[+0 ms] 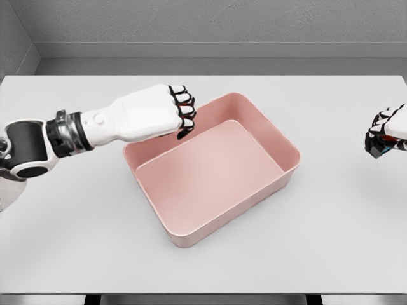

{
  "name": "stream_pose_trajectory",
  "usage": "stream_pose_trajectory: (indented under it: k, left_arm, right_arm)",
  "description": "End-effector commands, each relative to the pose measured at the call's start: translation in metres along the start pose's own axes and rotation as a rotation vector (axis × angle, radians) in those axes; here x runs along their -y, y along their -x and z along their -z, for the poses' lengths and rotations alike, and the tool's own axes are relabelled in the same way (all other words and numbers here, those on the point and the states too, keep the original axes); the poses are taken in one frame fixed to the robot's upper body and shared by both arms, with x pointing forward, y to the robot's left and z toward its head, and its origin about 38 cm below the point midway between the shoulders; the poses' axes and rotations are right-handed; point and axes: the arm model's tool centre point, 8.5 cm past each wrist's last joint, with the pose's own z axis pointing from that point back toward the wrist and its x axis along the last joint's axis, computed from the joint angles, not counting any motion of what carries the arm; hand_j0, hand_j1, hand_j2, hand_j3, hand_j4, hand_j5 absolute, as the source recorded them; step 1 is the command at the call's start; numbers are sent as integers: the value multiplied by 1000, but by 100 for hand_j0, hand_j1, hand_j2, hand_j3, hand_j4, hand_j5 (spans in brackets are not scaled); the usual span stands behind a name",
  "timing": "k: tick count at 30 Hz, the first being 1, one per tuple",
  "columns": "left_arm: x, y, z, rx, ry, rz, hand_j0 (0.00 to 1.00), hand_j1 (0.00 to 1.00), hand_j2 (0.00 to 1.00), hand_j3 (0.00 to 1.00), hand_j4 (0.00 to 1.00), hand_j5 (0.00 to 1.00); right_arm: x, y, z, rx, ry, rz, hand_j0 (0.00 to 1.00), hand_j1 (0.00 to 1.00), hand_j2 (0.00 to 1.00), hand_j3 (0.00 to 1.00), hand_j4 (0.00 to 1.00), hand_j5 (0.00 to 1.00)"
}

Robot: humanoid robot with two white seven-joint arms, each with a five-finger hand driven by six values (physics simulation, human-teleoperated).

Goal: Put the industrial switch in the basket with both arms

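The pink basket [280, 136] lies at the middle of the table, with nothing in it. My left hand [181, 111] hovers over the basket's far left rim, its fingers curled tight. I see nothing held in those fingers. My right hand [385, 135] hangs above the table at the right edge of the view, well away from the basket. Its fingers are curled too, and they hold a dark piece with red and blue parts, which looks like the industrial switch.
The white table [76, 241] spreads around the basket, with its front edge at the bottom of the view. A grey wall runs behind its far edge. My left forearm [82, 130] crosses the table's left side.
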Motion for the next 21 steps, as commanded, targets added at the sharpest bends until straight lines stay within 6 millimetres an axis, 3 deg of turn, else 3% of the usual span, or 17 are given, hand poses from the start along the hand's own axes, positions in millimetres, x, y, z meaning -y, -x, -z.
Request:
stream_pose_trajectory:
  k: [1, 10, 14, 17, 19, 20, 21]
  left_arm:
    - [0, -9, 13, 26, -34, -25, 15, 15, 15, 15, 15, 15]
    - [6, -31, 40, 95, -57, -62, 15, 15, 15, 15, 15, 15]
    - [10, -34, 42, 101, -34, -67, 26, 26, 26, 26, 26, 26]
    - [19, -33, 44, 94, 34, -6, 40, 40, 40, 40, 40, 40]
    - [26, -35, 45, 108, 108, 12, 65, 65, 65, 65, 65, 65]
    - [25, -34, 45, 108, 109, 16, 68, 68, 68, 68, 68, 68]
    - [25, -35, 45, 111, 115, 18, 80, 80, 80, 80, 80, 80]
  right_arm:
    - [-1, -1, 3, 8, 10, 9, 48, 48, 48, 48, 48, 48]
    - [3, -6, 12, 36, 53, 16, 48, 48, 48, 48, 48, 48]
    - [6, -6, 13, 40, 67, 14, 48, 48, 48, 48, 48, 48]
    - [13, -7, 16, 46, 96, 10, 48, 48, 48, 48, 48, 48]
    - [15, -7, 16, 45, 103, 7, 48, 48, 48, 48, 48, 48]
    - [15, -8, 18, 50, 106, 10, 48, 48, 48, 48, 48, 48]
    - [15, -9, 19, 52, 108, 11, 48, 48, 48, 48, 48, 48]
